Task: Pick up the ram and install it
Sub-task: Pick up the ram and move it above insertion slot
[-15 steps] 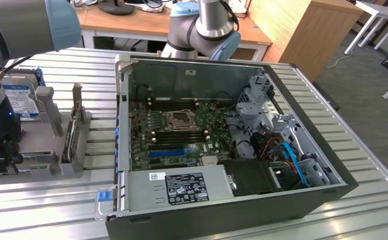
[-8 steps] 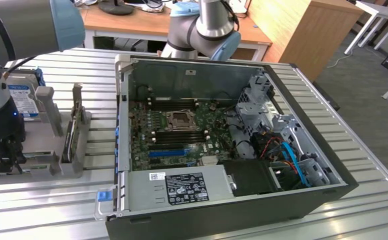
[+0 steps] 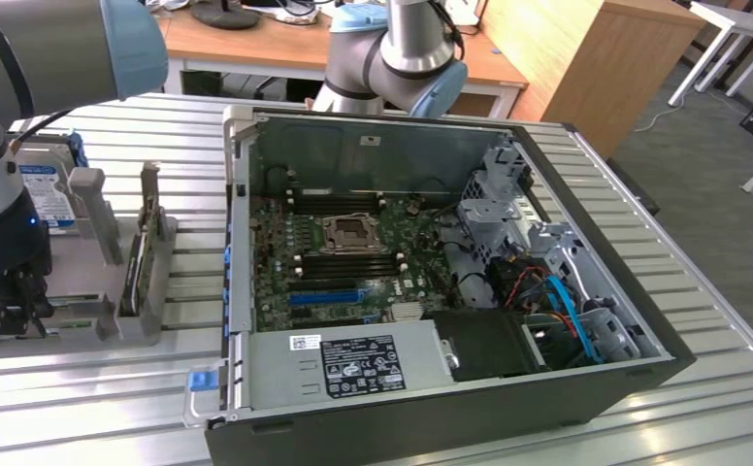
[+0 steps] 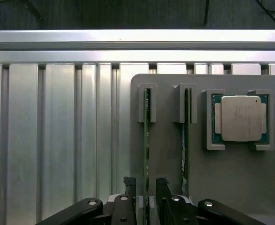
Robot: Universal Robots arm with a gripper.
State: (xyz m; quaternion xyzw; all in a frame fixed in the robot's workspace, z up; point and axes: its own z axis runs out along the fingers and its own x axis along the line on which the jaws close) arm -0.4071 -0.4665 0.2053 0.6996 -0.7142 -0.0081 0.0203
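I see from the ext cam high up, angled down at PC case point(image 3: 454, 262), holder point(image 3: 105, 330) at the exterior view's left. Wrist cam behind gripper point(image 4: 145, 182) faces straight down, close on same holder point(image 4: 170, 159).

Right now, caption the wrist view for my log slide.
Open gripper straddles the ram, standing on edge in a grey holder beside a second stick and a processor chip.

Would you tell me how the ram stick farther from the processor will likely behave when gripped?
The ram is a thin board standing on edge, so probably stiff and light, yet fragile. Only a slotted post visibly steadies it, so a sideways push might tip it.
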